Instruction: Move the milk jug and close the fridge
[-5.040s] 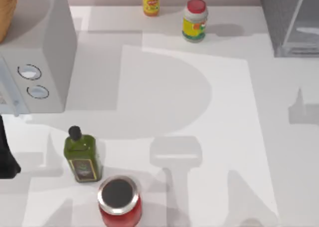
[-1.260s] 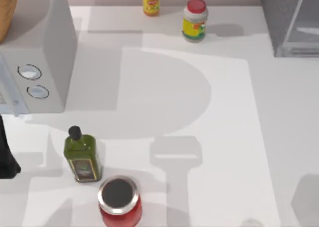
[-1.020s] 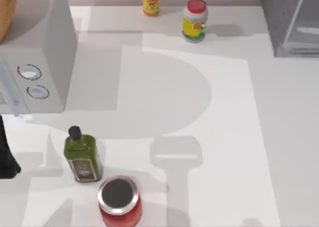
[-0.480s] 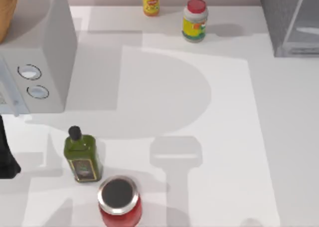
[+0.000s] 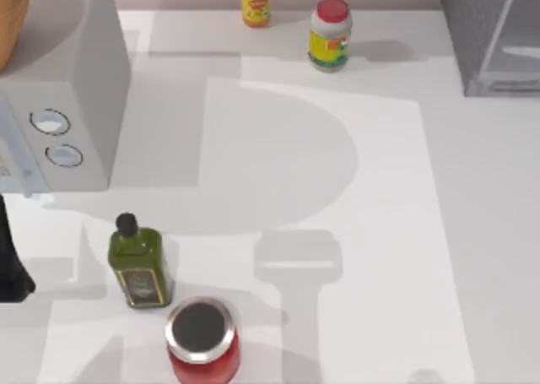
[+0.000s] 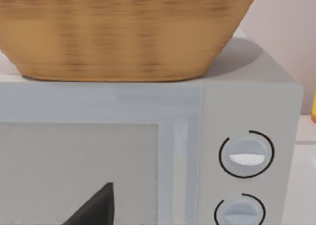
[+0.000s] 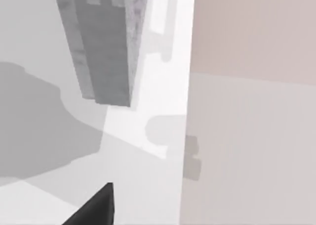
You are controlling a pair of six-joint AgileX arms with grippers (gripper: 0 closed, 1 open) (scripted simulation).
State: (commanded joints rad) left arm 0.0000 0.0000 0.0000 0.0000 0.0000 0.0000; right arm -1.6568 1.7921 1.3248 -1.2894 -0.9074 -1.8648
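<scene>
At the top view's left edge, a dark part of the left arm (image 5: 8, 266) sits low beside the white appliance (image 5: 63, 105) with two round dials. A woven basket (image 5: 8, 21) rests on top of that appliance. In the left wrist view the same appliance front and dials are seen close up with the basket above. A dark wedge of the left gripper (image 6: 94, 210) pokes in at the frame's edge, and I cannot tell whether it is open or closed, nor whether it holds anything.

Further right on the surface (image 5: 380, 232), a green bottle (image 5: 139, 266) with a black cap stands upright. Just beside it, nearer the front, is a red jar (image 5: 201, 342) with a dark lid. At the back edge stand an orange bottle (image 5: 255, 0) and, to its right and apart from it, a yellow-labelled jar (image 5: 329, 34) with a red lid.

The fridge (image 5: 494, 34) occupies the far right back corner, with its speckled grey side and pale glassy door. The right wrist view takes in its grey side against the pale wall. The right gripper (image 7: 94, 207) shows as a dark wedge there, and its state cannot be told either.
</scene>
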